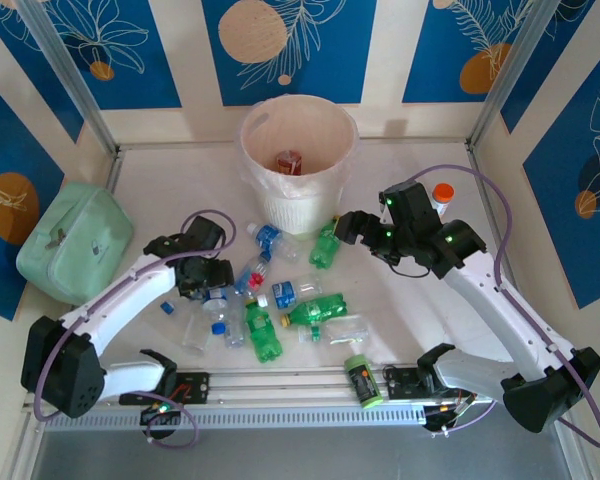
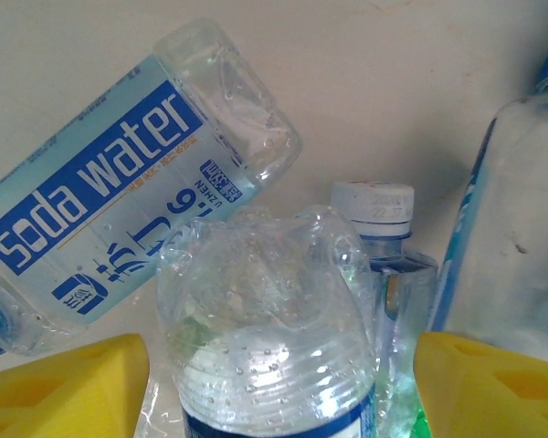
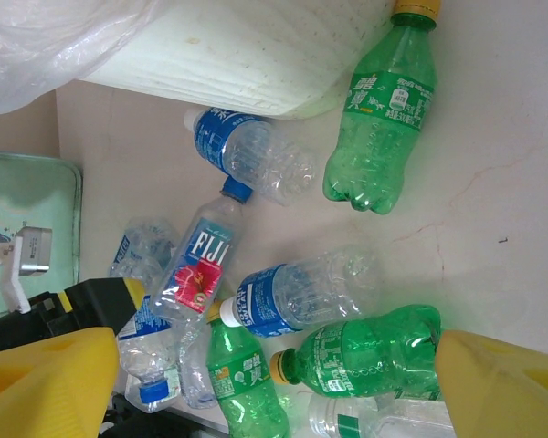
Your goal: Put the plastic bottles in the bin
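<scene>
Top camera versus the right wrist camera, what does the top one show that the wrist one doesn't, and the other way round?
The top view gives the inside of the bin, a reddish bottle lying in it, plus an orange-capped container and a lime-green canister. The right wrist view gives a readable Fiji label and its own yellow fingers, spread wide. Both share the bin, the green bottle beside it and the loose bottles on the table.

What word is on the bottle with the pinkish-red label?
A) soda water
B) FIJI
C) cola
B: in the right wrist view, the clear Fiji bottle with the blue cap has FIJI in white letters just above the pinkish-red part of its label.
</scene>
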Controlling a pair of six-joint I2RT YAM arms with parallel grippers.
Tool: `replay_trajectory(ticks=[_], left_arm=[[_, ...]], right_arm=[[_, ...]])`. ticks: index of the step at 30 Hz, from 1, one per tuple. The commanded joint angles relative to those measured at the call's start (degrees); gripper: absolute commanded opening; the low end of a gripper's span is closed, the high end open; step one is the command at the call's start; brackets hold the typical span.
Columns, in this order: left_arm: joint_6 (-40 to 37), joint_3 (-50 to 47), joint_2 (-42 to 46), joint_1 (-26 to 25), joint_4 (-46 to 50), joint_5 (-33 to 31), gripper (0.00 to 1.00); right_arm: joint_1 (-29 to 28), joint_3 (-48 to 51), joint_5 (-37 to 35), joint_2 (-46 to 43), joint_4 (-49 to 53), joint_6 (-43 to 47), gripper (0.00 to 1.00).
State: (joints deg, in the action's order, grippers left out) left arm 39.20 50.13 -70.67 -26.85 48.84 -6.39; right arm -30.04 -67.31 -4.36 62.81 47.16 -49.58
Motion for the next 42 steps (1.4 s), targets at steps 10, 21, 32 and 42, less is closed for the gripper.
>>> replay_trajectory(ticks=[10, 21, 32, 42], left_arm=[[1.0, -1.7, -2.1, 0.6, -0.6, 1.2, 0.67], [1.3, 0.1, 0.0, 0.5, 1.0, 1.2, 0.58], [-0.3, 14.5, 7.2, 0.9, 8.0, -6.0, 0.55], [-4.5, 34.6, 6.9, 3.5, -5.1, -1.0, 0.55]], right_arm=[[-0.4, -1.1, -0.5, 0.7, 0.2, -0.2, 0.89], [-0.3, -2.4, -0.8, 1.2, 0.7, 0.1, 0.89], [-0.4, -2.8, -0.3, 1.2, 0.3, 0.1, 0.88], [-0.8, -2.6, 0.8, 1.0, -1.4, -0.1, 0.87]])
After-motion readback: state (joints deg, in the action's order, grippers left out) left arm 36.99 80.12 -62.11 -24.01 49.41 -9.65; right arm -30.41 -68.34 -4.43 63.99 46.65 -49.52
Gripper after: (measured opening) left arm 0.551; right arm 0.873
